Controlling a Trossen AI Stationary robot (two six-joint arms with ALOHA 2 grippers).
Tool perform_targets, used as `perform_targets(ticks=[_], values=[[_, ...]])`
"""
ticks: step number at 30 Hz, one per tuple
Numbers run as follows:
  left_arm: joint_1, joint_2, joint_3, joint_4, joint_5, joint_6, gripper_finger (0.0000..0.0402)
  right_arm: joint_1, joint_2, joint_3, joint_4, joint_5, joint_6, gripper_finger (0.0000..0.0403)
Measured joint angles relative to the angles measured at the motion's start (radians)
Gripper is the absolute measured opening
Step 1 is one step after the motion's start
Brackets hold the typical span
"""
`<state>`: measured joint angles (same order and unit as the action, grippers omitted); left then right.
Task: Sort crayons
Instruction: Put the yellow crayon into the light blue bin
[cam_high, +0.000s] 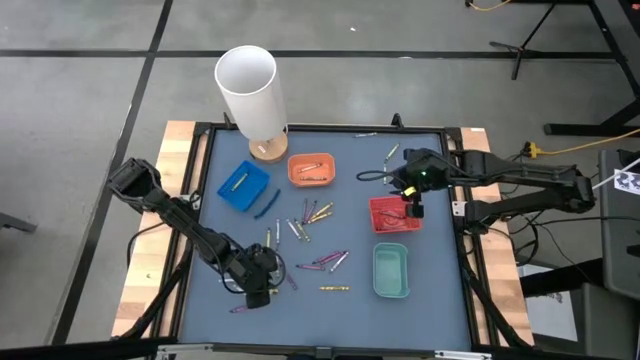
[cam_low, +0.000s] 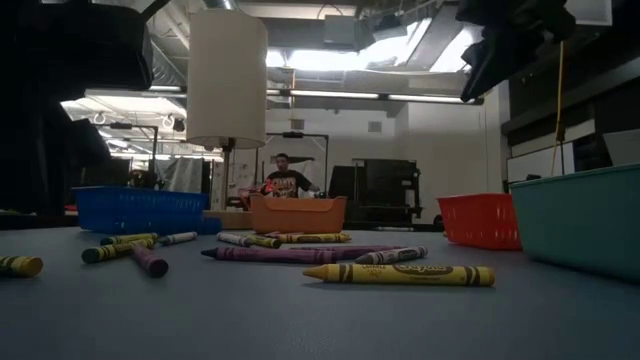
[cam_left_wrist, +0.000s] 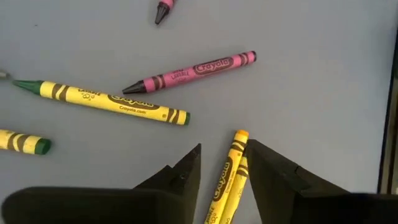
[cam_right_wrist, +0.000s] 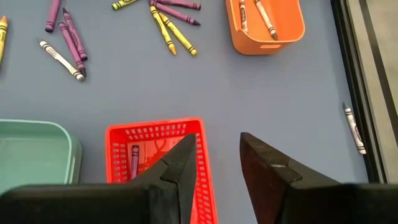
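High view, left tool (cam_high: 258, 297): low over the near-left part of the blue desk (cam_high: 440, 300), beside loose crayons (cam_high: 318, 212) that lie scattered in the middle of the desk.
High view, right tool (cam_high: 412, 210): above the red tray (cam_high: 385, 225).
High view, other trays: blue tray (cam_high: 243, 186) and orange tray (cam_high: 311, 169) at the far side, green tray (cam_high: 390, 271) near, white cylinder (cam_high: 250, 88) on a wooden base at the back.
Low view: a yellow crayon (cam_low: 400, 273) lies nearest, a long purple one (cam_low: 290, 254) behind it.
Left wrist view: the left tool's fingers (cam_left_wrist: 180, 180) are spread, with a yellow crayon (cam_left_wrist: 227, 180) lying between them on the desk; whether they touch it I cannot tell. A pink crayon (cam_left_wrist: 193, 71) lies apart.
Right wrist view: the right tool's fingers (cam_right_wrist: 264, 168) are spread and empty over the red tray, where one purple crayon (cam_right_wrist: 135, 160) lies.
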<state>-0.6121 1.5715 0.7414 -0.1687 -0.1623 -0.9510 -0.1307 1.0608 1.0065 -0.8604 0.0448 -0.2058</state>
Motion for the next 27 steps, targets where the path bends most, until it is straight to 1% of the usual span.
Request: perform_targets(ticks=[3,6,8,17,27], values=[[-0.012,0.0,0.0,-0.003,-0.001,0.081,0.0129,0.0,0.0,0.0,0.0,0.0,0.0,0.0122],[-0.028,0.0,0.0,-0.004,-0.004,0.172,0.0131,0.0,0.0,0.0,-0.001,0.0,0.0,0.0122],[-0.035,0.0,0.0,-0.005,-0.01,0.2,0.013,0.0,0.0,0.0,-0.001,0.0,0.0,0.0122],[-0.044,0.0,0.0,-0.056,-0.031,0.202,0.0129,0.0,0.0,0.0,-0.002,0.0,0.0,0.0122],[-0.061,0.0,0.0,-0.063,-0.047,0.203,0.0129,0.0,0.0,0.0,-0.002,0.0,0.0,0.0122]])
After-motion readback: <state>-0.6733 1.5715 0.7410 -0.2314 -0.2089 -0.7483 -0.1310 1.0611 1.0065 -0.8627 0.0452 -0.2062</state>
